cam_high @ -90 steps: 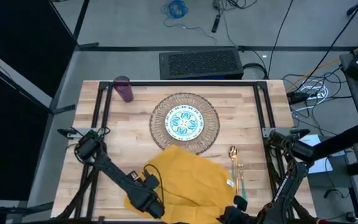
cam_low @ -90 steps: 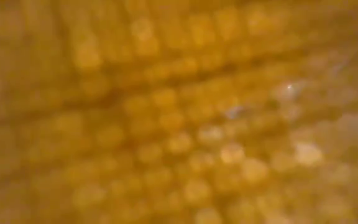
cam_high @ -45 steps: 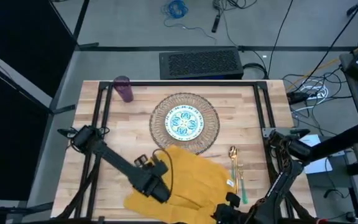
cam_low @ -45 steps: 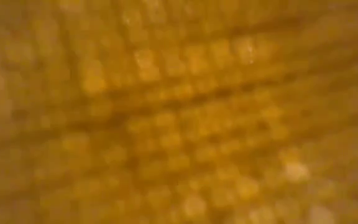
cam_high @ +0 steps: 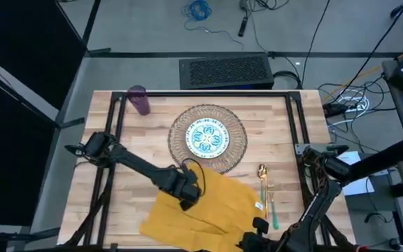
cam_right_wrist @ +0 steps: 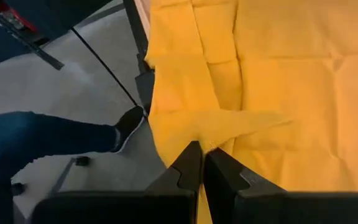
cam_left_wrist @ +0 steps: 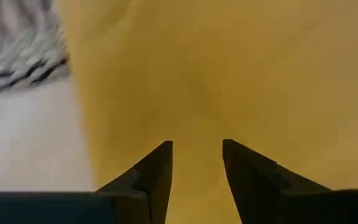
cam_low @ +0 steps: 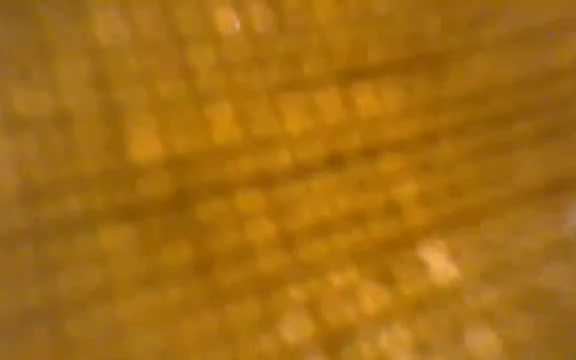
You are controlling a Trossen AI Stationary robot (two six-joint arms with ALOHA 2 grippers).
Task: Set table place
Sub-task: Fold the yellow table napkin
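The mustard-yellow napkin [cam_high: 219,203] lies rumpled on the table [cam_high: 292,119], in front of the woven mat [cam_high: 180,126]. Its near part reaches over the table's near edge and fills the low view [cam_low: 288,180]. The teal-patterned plate [cam_high: 208,137] sits on the mat. The spoon [cam_high: 262,171] and fork [cam_high: 271,199] lie right of the napkin. The purple cup [cam_high: 140,100] stands at the far left. My left gripper [cam_high: 187,199] is open over the napkin's far left part [cam_left_wrist: 197,87]. My right gripper [cam_high: 252,238] is shut on the napkin at the near edge. My left gripper's open fingers [cam_left_wrist: 157,165] point down at the napkin's far left part; whether they touch the cloth I cannot tell. My right gripper pinches a raised fold of the napkin [cam_right_wrist: 219,127] between its two fingers, near the napkin's near right corner. From the fingers the cloth runs as a pointed ridge over the flat napkin.
The table's black frame [cam_high: 114,119] runs along its left, far and right sides. Beyond the near edge the right wrist view shows the floor and a person's leg and shoe [cam_right_wrist: 126,127]. Bare wood lies left of the napkin [cam_high: 128,189].
My left gripper has moved from the napkin's near left corner toward the far edge and the right, and now stands close to the mat. My right gripper has shifted a little toward the table's left with the pinched cloth.
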